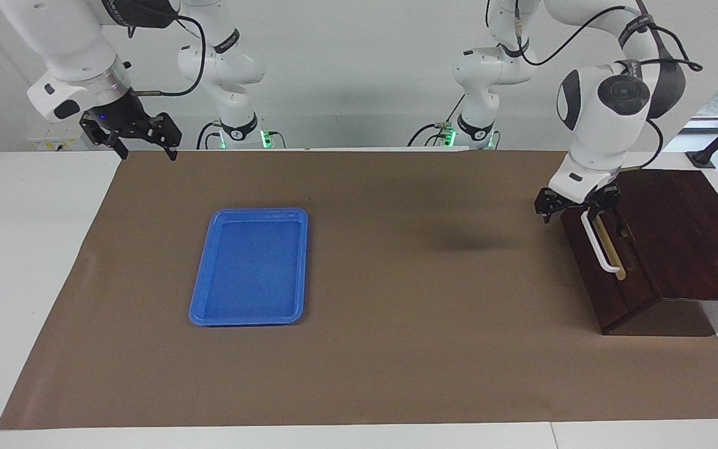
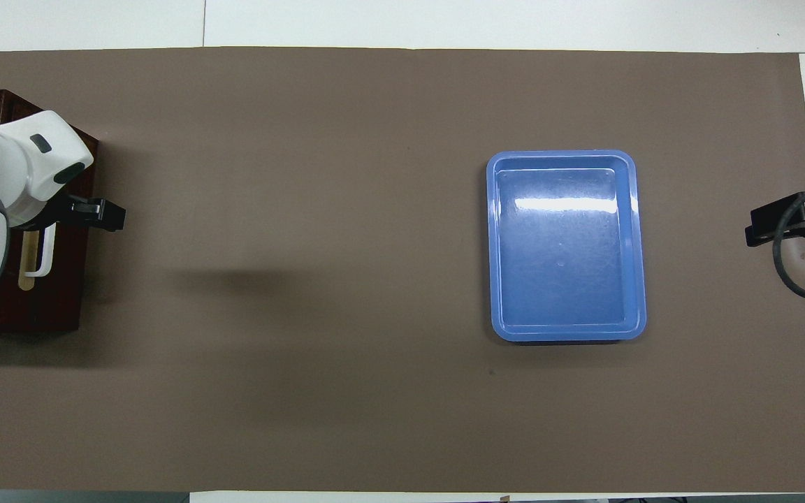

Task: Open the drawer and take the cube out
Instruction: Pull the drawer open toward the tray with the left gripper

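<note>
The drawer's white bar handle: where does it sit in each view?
Facing view: white handle at the picture's right, on the drawer front, left gripper at its upper end.
Overhead view: handle at the left edge.
Shared landmark: blue tray.

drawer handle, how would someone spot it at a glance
Find the dark wooden drawer at the left arm's end of the brown mat. On its front, the handle is a white bar over a tan strip, with the left gripper at it.

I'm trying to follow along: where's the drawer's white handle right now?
The white handle sits on the front of the closed drawer, at the left arm's end of the table, with the left claw at its upper end.
</note>
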`<state>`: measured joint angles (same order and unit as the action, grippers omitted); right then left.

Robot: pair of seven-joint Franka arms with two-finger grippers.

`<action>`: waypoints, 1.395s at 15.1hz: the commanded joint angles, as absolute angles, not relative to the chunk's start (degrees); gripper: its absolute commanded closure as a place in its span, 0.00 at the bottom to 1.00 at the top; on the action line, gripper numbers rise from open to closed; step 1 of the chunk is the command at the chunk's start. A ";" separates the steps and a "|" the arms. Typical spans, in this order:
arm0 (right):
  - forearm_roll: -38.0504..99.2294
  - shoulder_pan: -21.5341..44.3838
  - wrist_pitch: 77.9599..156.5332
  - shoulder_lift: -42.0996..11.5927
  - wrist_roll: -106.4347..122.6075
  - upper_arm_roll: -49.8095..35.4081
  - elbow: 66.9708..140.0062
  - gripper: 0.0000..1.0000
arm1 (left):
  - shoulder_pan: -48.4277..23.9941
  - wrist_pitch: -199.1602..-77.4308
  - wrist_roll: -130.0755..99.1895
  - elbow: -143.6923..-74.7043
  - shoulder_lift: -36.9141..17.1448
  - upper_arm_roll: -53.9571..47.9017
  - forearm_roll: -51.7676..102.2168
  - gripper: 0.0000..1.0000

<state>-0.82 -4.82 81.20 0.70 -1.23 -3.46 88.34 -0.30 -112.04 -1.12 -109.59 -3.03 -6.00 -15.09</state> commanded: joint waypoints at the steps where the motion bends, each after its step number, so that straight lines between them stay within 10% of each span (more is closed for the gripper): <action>1: -0.44 -4.75 81.21 1.32 0.09 -3.16 88.77 0.00 | 1.58 -118.72 -0.44 -114.51 -2.72 -5.80 -17.40 0.00; 21: -0.44 -4.75 81.21 1.32 0.09 -3.16 88.77 0.00 | 4.75 -130.17 1.14 -120.41 -4.83 -5.80 -20.57 0.00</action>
<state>-0.82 -4.82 81.20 0.70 -1.23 -3.46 88.34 4.15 -127.67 0.60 -118.66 -5.16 -5.46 -19.44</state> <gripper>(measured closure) 0.000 0.000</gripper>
